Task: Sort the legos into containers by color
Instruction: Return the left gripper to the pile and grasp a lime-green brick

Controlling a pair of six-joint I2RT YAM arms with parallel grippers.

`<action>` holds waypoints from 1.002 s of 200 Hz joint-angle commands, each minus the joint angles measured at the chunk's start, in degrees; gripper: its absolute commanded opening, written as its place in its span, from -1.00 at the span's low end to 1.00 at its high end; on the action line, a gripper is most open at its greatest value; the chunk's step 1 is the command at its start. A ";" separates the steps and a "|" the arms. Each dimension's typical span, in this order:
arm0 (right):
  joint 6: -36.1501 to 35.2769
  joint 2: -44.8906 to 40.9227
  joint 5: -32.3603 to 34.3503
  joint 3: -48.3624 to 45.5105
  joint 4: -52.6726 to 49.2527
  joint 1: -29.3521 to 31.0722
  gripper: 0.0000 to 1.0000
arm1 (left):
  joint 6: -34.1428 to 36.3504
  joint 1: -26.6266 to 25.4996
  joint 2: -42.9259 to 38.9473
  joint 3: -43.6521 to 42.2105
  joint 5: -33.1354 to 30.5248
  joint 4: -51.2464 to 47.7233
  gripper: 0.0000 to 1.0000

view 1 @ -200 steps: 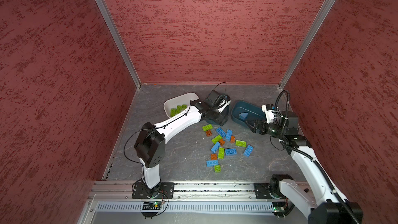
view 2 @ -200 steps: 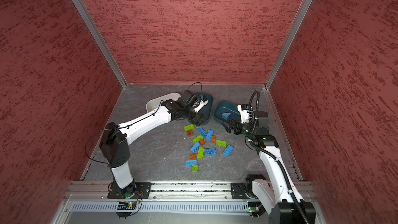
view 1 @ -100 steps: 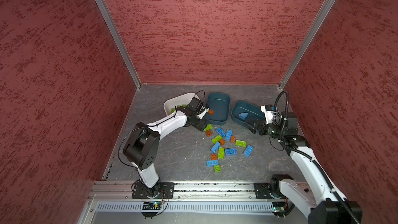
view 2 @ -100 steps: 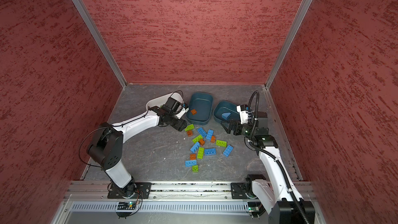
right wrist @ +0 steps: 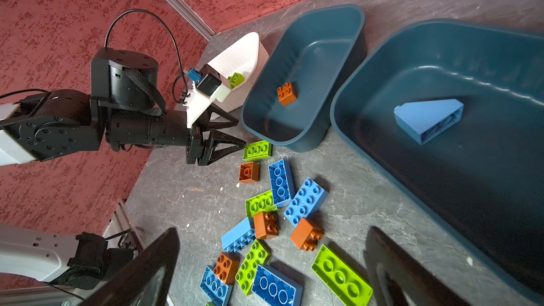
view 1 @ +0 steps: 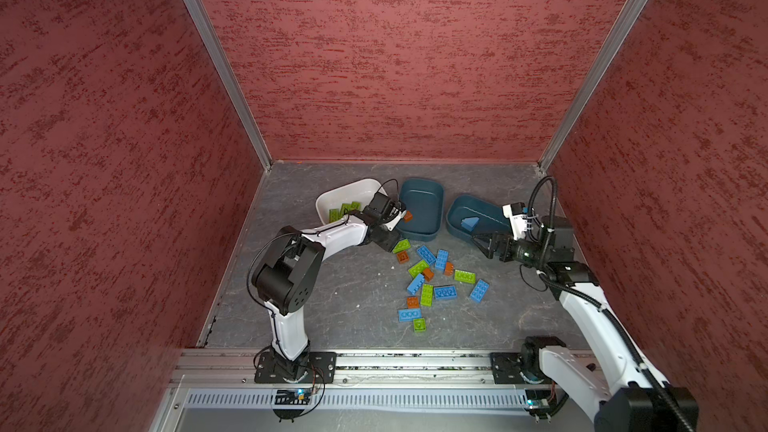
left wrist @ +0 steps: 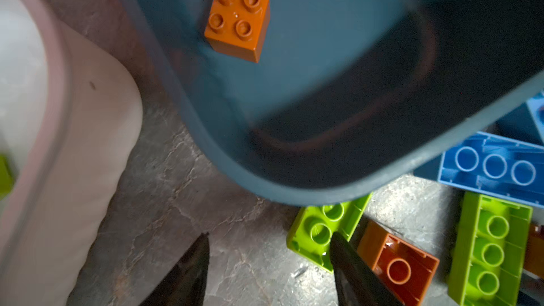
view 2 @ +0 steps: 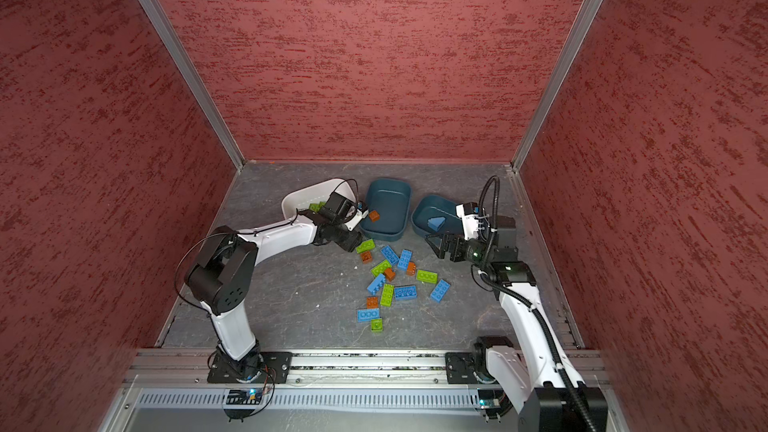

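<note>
Loose legos point(view 1: 432, 280) in green, blue and orange-brown lie scattered on the grey floor. Behind them stand three containers. The white tub point(view 1: 349, 184) holds green bricks point(view 1: 343, 211). An orange brick point(view 1: 407, 216) lies in the middle teal tub point(view 1: 422, 197), and a blue wedge point(view 1: 470, 224) in the right teal tub point(view 1: 478, 207). My left gripper point(left wrist: 269, 235) is open low over the floor in front of the middle tub, one fingertip at the edge of an upturned green brick point(left wrist: 323, 228). My right gripper point(right wrist: 273, 231) hangs wide open and empty at the pile's right side.
Red walls close in the floor on three sides, and a metal rail point(view 1: 415, 361) runs along the front. An upturned orange-brown brick point(left wrist: 397, 263) lies right beside the green one. Bare floor point(view 1: 332, 297) stretches left of the pile.
My left gripper has come out from over the middle teal tub, leaving the orange brick inside, and dropped to the floor by the green brick with narrower jaws. The right gripper barely moved.
</note>
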 commanded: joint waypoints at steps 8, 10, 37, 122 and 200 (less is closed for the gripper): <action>-0.42 -0.54 -1.64 -0.60 1.89 -0.12 0.98 | 1.96 -0.73 1.15 0.42 2.06 0.65 0.31; -0.43 -0.54 -1.64 -0.62 1.86 -0.09 0.98 | 2.04 -0.72 1.23 0.52 2.14 0.61 0.31; -0.26 -0.67 -2.11 -0.63 1.85 -0.13 0.98 | 3.20 -0.93 1.63 1.04 3.74 -0.67 0.29; -0.08 -1.00 -2.66 -0.65 1.67 -0.04 0.98 | 12.36 -3.24 3.77 1.64 0.96 -3.23 0.28; 0.18 -0.58 -3.05 -0.63 2.11 0.01 0.98 | 13.98 -3.21 5.99 3.85 1.89 -5.43 0.25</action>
